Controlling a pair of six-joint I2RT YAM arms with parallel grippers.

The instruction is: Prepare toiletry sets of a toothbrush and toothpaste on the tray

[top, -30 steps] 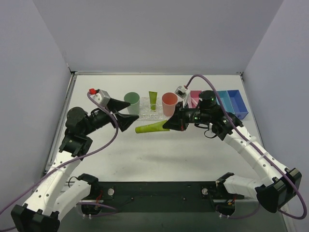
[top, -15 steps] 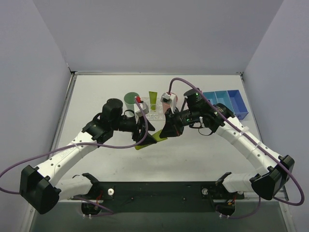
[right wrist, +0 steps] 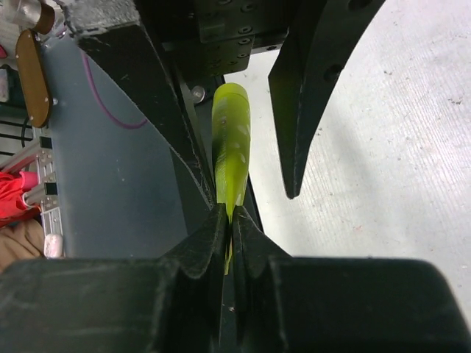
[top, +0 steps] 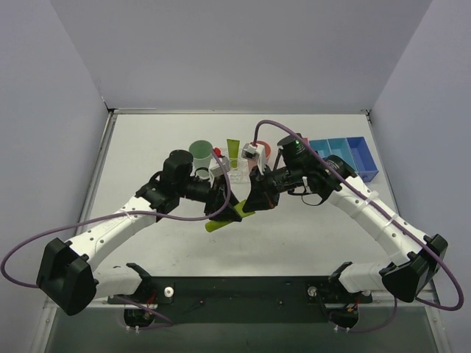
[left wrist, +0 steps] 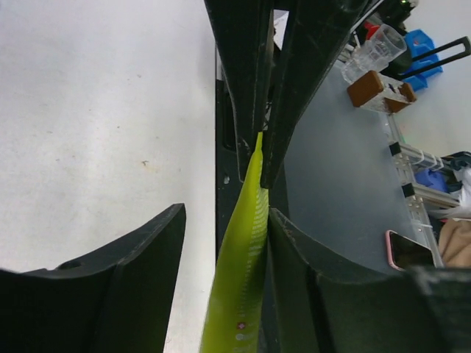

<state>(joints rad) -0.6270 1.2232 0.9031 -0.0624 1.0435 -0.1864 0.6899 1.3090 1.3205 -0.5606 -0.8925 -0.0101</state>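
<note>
Fingers [right wrist: 200, 246] of the right gripper [right wrist: 228, 215] were pinched shut on the flat crimped end of a lime-green tube [right wrist: 230, 132]. The left gripper [left wrist: 227, 217] straddled the tube's body with its fingers [left wrist: 125, 254] parted, one touching, the other clear. The tube hung on the near side of the tray [top: 235, 175], not on it.

Principal risk: release before the left clamp seats, dropping the tube onto the surface [top: 147, 147]. Lesser risk: the soft, glossy, tapering wall buckling or slipping under an off-centre squeeze.

- Surface: matte, pale, speckled.
- Tray: clear, bumpy plastic, bearing a second tube [top: 233, 149].
- Toothbrush: none could be made out.
</note>
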